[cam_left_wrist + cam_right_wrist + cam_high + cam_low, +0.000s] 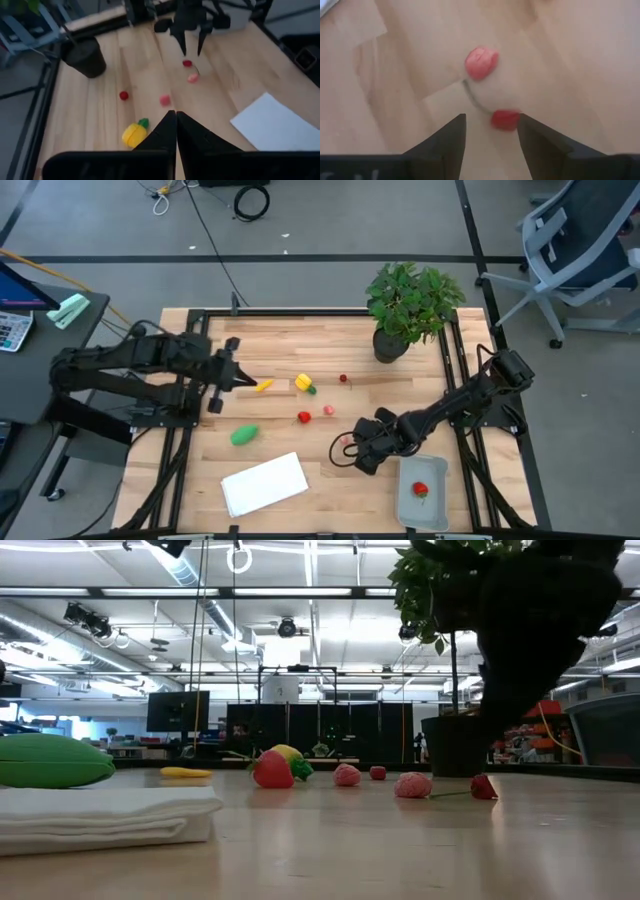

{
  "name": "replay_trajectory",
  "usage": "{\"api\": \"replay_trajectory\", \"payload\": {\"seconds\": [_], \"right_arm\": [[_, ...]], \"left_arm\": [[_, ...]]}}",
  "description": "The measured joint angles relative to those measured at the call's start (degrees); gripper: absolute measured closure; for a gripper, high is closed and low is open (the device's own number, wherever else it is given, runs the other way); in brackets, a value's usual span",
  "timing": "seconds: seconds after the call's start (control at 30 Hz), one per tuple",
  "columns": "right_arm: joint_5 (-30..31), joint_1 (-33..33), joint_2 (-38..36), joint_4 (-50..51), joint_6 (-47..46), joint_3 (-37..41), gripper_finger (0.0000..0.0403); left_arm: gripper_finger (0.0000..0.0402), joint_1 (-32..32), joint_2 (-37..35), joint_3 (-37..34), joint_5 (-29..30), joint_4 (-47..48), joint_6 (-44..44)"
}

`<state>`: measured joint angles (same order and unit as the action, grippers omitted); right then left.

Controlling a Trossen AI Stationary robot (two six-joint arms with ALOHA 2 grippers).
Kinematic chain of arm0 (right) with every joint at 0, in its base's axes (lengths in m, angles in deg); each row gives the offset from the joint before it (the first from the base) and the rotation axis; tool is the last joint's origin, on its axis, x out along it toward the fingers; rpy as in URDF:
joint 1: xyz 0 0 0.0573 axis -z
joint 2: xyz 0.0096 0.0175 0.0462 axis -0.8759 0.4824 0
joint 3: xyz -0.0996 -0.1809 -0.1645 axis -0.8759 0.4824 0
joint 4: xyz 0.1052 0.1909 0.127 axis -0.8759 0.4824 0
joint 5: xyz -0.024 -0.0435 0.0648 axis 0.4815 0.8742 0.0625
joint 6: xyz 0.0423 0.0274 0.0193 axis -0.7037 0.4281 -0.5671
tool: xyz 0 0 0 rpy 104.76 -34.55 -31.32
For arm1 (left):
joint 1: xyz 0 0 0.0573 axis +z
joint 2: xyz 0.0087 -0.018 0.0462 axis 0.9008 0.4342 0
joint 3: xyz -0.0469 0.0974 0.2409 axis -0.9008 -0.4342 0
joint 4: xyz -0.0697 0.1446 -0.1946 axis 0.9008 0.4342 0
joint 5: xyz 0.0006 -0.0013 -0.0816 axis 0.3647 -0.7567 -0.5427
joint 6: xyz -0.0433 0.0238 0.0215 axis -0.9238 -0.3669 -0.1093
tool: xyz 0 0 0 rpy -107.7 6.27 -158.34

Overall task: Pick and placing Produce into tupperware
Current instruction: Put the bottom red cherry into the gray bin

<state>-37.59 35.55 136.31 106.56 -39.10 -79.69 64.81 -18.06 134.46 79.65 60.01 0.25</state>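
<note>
The right gripper (490, 134) hangs low over the wooden table (300, 340), its two dark fingers spread apart, with a small red toy piece (505, 120) lying between the tips and a pink toy piece (481, 63) just ahead of them. Beside it sits the pale grey-blue plastic tupperware (436, 510), holding one red strawberry (421, 489). The left gripper (176, 120) waits well apart, fingers pressed together

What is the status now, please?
Right gripper open over the cherries. Left gripper shut, waiting near the yellow piece. One strawberry in the container. Nothing in the way.
</note>
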Motion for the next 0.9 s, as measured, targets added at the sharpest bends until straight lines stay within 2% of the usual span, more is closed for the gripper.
{"api": "replay_trajectory", "payload": {"seconds": [0.23, 0.73, 0.9], "right_arm": [[0.3, 1.6, 0.0, 0.3, 10.7, 0.0, 0.0218], [-0.9, 1.3, 0.1, -2.8, 10.5, 0.0, 0.0218], [-1.7, 1.3, 3.6, -4.2, 10.9, 0.0, 0.0218]], "left_arm": [[0.0379, 0.3, -6.3, -3.5, 0.0, -2.1, -0.2], [0.0375, 0.3, -7.3, -6.0, 0.0, -2.2, -1.5], [0.0379, 0.3, -7.3, -6.0, 0.0, -2.2, -1.5]]}}
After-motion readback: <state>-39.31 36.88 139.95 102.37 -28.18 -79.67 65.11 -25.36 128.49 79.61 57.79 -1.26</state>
